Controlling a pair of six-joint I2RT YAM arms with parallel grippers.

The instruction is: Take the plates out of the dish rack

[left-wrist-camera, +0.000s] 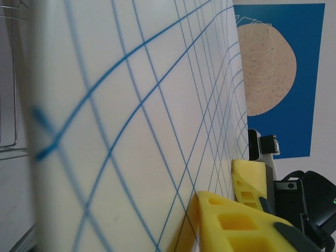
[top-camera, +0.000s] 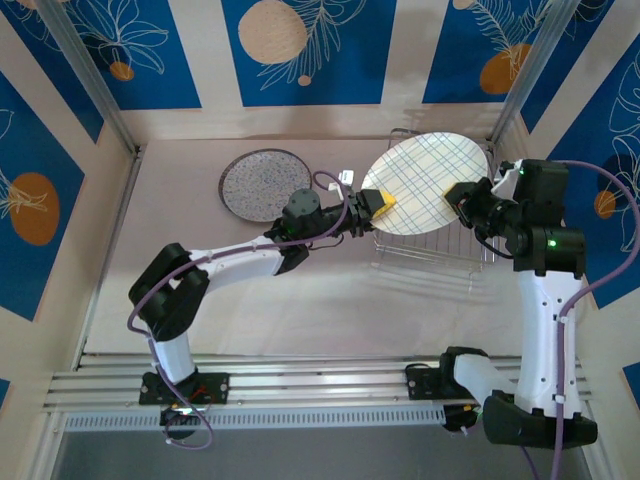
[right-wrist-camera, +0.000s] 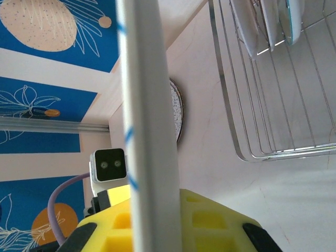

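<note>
A white, blue-crosshatched plate [top-camera: 430, 180] hangs tilted above the dish rack [top-camera: 440, 250]. My right gripper [top-camera: 462, 195] is shut on its right rim; in the right wrist view the plate's edge [right-wrist-camera: 147, 105] stands clamped between the yellow pads [right-wrist-camera: 220, 220]. My left gripper [top-camera: 383, 203] straddles the plate's left rim. One of its yellow fingers [left-wrist-camera: 231, 220] lies against the lined face [left-wrist-camera: 131, 131]; the other is hidden behind the plate. More plates [right-wrist-camera: 252, 26] stand upright in the rack [right-wrist-camera: 262, 131]. A grey speckled plate [top-camera: 265, 185] lies flat on the table.
The rack sits in the back right corner, close to the blue patterned walls. The speckled plate lies at the back, left of the rack. Bare table stretches in front of it and to the left of the left arm.
</note>
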